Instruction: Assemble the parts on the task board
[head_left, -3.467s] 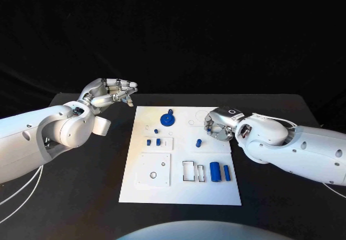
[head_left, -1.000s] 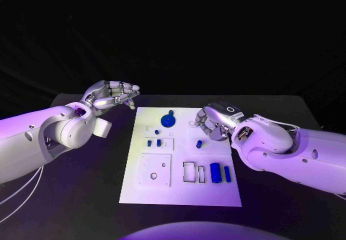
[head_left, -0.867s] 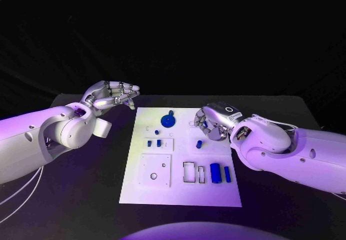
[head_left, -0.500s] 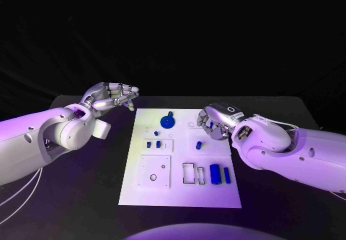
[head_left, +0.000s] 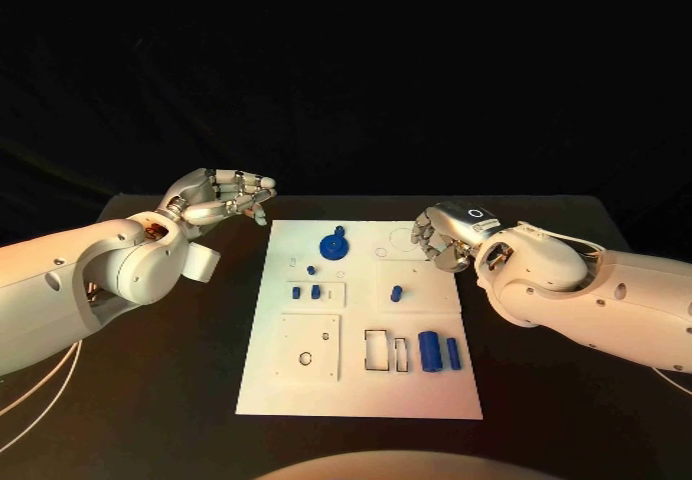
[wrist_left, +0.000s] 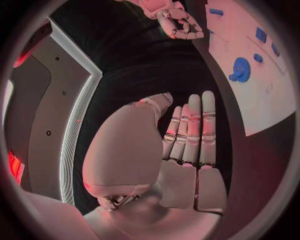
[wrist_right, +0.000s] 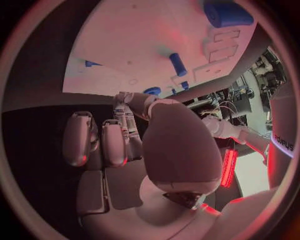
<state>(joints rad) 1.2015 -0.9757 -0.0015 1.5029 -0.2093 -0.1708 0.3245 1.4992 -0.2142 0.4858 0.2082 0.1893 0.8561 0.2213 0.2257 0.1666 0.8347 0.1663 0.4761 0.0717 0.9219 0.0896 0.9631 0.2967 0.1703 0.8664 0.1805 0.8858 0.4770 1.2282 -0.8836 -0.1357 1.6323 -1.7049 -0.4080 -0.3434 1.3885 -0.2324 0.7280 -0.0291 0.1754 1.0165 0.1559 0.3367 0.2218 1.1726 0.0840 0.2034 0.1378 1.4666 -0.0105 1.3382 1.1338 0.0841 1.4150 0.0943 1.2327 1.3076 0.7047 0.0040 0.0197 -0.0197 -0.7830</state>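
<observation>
Task board (head_left: 320, 395) flat in the middle of the counter (head_left: 159, 400), carrying loose blue parts: gear (head_left: 333, 245) near its far edge, short peg (head_left: 397, 294) at its middle, thick cylinder (head_left: 430, 350) and slim bar (head_left: 453, 351) toward its near right corner beside empty slots. Likely between picks, nothing seated in hand; next move calls for reaching down to one part, probably the peg, closest to the right hand. Right hand (head_left: 447, 238) poised over the board's far right edge, fingers (wrist_right: 103, 140) curled, holding nothing. Left hand (head_left: 219, 198) raised off the board's far left corner, fingers (wrist_left: 194, 130) loosely curled, empty
</observation>
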